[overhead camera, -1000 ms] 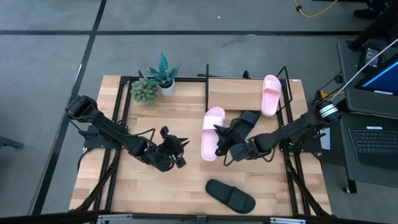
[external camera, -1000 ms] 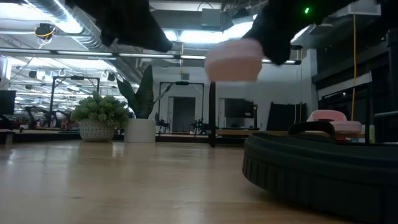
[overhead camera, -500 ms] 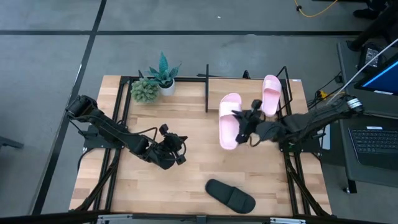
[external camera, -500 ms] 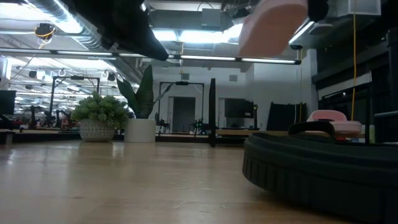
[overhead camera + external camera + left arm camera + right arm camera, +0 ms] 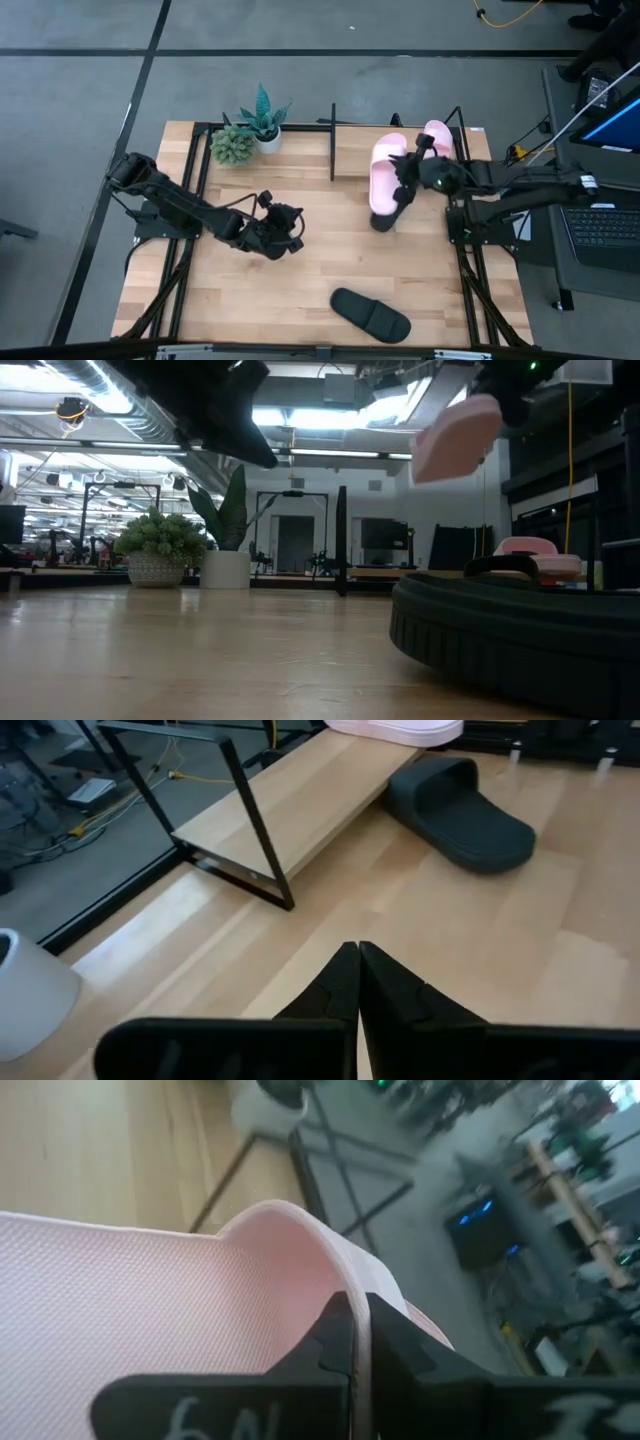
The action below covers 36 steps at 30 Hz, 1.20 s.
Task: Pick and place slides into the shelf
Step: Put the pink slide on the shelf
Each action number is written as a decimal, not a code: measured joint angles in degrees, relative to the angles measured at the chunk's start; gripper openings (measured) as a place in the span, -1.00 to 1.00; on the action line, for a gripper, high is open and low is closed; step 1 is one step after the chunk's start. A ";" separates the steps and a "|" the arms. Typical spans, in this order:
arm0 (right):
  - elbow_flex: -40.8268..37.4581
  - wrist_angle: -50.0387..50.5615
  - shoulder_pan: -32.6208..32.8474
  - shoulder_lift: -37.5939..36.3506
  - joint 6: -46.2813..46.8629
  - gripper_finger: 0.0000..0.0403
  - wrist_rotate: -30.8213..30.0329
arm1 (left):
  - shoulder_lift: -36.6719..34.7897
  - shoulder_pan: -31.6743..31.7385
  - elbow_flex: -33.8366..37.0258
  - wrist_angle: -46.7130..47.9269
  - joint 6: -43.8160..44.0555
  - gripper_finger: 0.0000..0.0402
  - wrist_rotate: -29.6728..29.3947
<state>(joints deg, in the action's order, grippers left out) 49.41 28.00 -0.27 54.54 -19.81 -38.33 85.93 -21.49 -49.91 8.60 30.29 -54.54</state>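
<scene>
— What do we have right in front of us here?

— We see our right gripper, its two dark fingers pressed together on the thin curved edge of a pale pink sandal with a finely textured surface; that pink surface fills most of our sight on one side.

— And past the sandal?

— We make out a light wood board and thin black metal rods of a rack beside it; a white rounded object sits near the rods; farther off we see a grey floor and blurred equipment with a small blue glow; we cannot tell what that is.
</scene>
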 joint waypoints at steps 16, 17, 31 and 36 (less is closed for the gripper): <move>-6.21 -6.27 -20.45 0.20 -5.85 -0.92 17.14 | 0.02 1.39 0.00 -0.02 -2.50 -1.00 0.00; -7.38 -7.76 -21.12 0.20 -6.10 -0.92 17.08 | 0.02 1.39 0.00 -0.01 -2.53 -1.00 0.00; -14.21 -13.58 -32.56 0.20 -17.97 -0.92 28.13 | 0.03 1.39 0.00 1.25 -2.29 -1.00 -0.95; -14.21 -13.33 -36.54 0.28 -20.35 -0.92 30.31 | 0.02 1.39 0.00 1.25 -1.91 -1.00 -0.96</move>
<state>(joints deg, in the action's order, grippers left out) 35.20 14.68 -36.80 54.82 -40.16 -8.02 85.95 -20.10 -49.91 9.85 28.38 -55.51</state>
